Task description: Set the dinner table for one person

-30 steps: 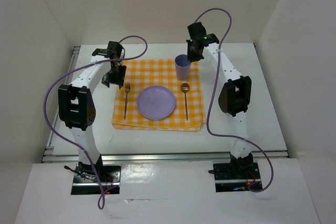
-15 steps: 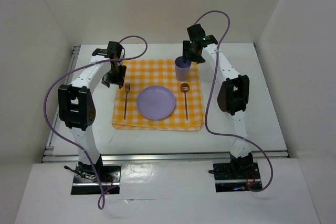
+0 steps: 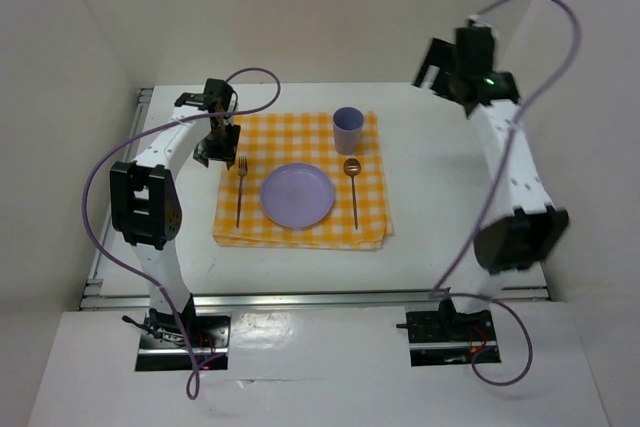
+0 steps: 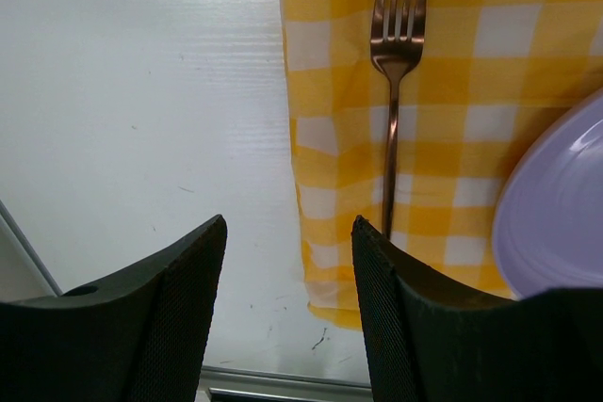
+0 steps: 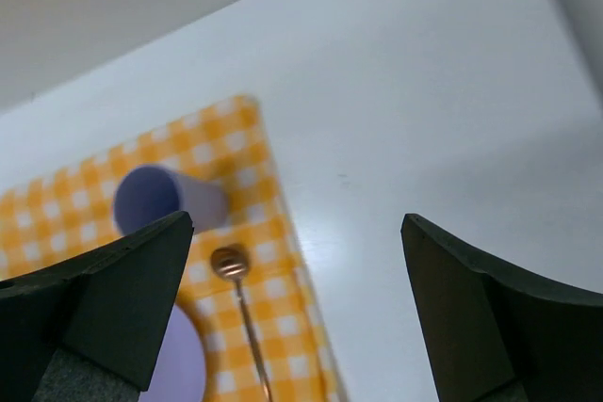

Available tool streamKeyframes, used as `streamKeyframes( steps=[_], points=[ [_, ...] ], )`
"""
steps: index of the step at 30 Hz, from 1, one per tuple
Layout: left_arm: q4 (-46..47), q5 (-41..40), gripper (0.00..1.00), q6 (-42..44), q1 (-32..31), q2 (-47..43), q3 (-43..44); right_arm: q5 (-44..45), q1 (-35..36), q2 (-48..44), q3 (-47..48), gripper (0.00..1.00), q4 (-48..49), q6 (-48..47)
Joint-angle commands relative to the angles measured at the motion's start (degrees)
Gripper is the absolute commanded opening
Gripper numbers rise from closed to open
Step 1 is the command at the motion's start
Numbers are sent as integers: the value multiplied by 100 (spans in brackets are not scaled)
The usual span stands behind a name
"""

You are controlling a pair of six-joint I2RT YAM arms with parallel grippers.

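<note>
The table (image 3: pixel 440 197) is the big white top, and everything else is set on it. A yellow checked cloth (image 3: pixel 290 137) is spread in the middle of the table, so that the eating things are kept off the bare top. A purple plate (image 3: pixel 298 196) is laid in the middle of the cloth, where food would be put.

The left end effector (image 4: pixel 289 233) is held low over the left edge of the cloth, near the fork (image 4: pixel 394 72). Its jaws are parted and nothing is held between them. The right end effector (image 5: pixel 297 223) is lifted high by the far right corner, well apart from the cup (image 3: pixel 347 129). Its jaws are spread wide and nothing is held. It is likely kept up there so that nothing gets knocked.

The cup is stood upright at the far right of the cloth, where it can be reached with ease. The fork is laid left of the plate. The spoon (image 3: pixel 353 192) is laid right of it, below the cup. Both are set straight, one for each hand.
</note>
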Motion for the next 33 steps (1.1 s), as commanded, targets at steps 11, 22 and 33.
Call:
streamKeyframes(
  steps=[11,22,33],
  points=[
    [-100,-436,63,205,355,-1053,-746,-1064,-1693,-4146,-5373,100,366,1596],
    [-557,-497,63,460,1014,-2257,-2082,-1628,-1693,-5228,-5111,100,-1575,1157],
    [-1155,-997,63,1084,1014,-3699,-2672,-2383,-1693,-5606,-4600,100,-2192,384]
  ],
)
